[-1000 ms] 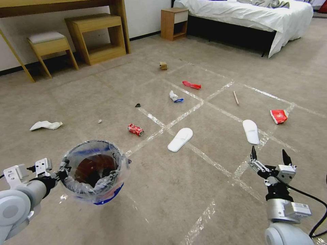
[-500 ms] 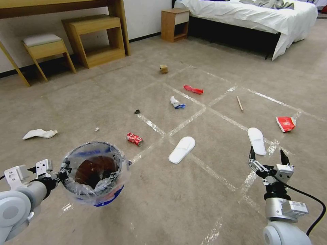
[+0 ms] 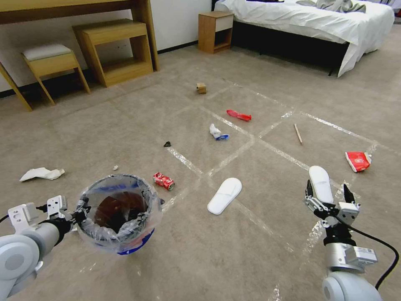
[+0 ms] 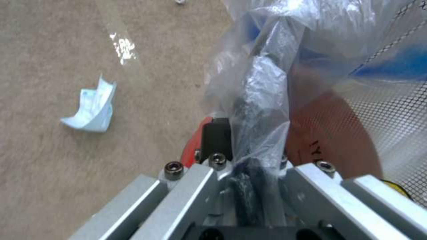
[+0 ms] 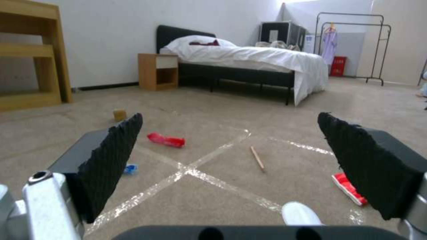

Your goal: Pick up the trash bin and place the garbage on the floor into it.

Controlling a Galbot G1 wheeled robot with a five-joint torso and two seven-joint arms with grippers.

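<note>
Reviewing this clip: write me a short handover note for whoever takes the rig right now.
Left pincer: shut on the rim of the trash bin, held off the floor.
Right pincer: open, empty, well above the floor in front of the right-hand white slipper.
Done: bin picked up.
Left: all litter still on the carpet: second slipper, crushed can, red wrappers, crumpled paper, stick, tan box, black scrap.

My right gripper point(image 3: 328, 194) hangs with jaws spread over the carpet point(image 3: 234, 251), one white slipper point(image 3: 321, 179) just ahead of it, maybe partly under it. Bare carpet separates that slipper from the other slipper point(image 3: 224, 195). The trash bin point(image 3: 119, 213) blocks my left side.
</note>
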